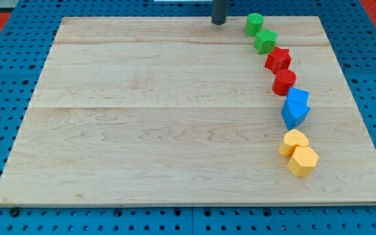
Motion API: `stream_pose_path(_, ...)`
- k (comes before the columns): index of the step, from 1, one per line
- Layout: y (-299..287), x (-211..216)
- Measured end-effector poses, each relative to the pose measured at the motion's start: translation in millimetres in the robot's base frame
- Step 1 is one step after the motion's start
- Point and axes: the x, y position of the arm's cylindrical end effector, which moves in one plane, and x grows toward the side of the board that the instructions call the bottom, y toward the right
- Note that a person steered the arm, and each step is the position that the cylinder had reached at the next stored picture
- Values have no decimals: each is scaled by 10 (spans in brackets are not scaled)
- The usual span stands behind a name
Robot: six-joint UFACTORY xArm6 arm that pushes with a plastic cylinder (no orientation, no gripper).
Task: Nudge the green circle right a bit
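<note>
Fingers: none fitted. Nothing opens, shuts or clamps on this rig; the arm ends in a straight dark rod, and my tip (219, 23) is its lower end.

Camera view, single entry:

- Tip: near the top edge of the pale wooden board (142, 117), touching no block.
- Green circle, a short green cylinder block (254, 23): to the view's right of my tip, at about the same height in the view, with a clear strip of board between them. It heads a curved row of blocks.
- Green star-like block (265, 41): right of and below my tip, just beside the green circle, possibly touching.
- Red star-like block (278, 59), red cylinder block (284, 82), two blue faceted blocks (296, 108), yellow heart-like block (293, 141), yellow hexagonal block (303, 160): successively further below and right of my tip, toward the view's bottom.

Progress, judged: no contact yet; the nudge looks wholly undone. My tip stands on the circle's left side, suitably placed for a rightward push. Remaining: close the gap, push briefly right, stop.

Orientation: the circle stands upright, flat face up. Being round, it has no heading and no long axis across the board.
</note>
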Motion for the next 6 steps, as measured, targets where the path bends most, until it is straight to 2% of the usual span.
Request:
stream_pose_path(1,-191,15)
stream_pose_path(2,-110,-56)
stream_pose_path(3,183,-120)
stream_pose_path(4,717,-123)
stream_pose_path(5,950,-124)
stream_pose_path(6,650,-123)
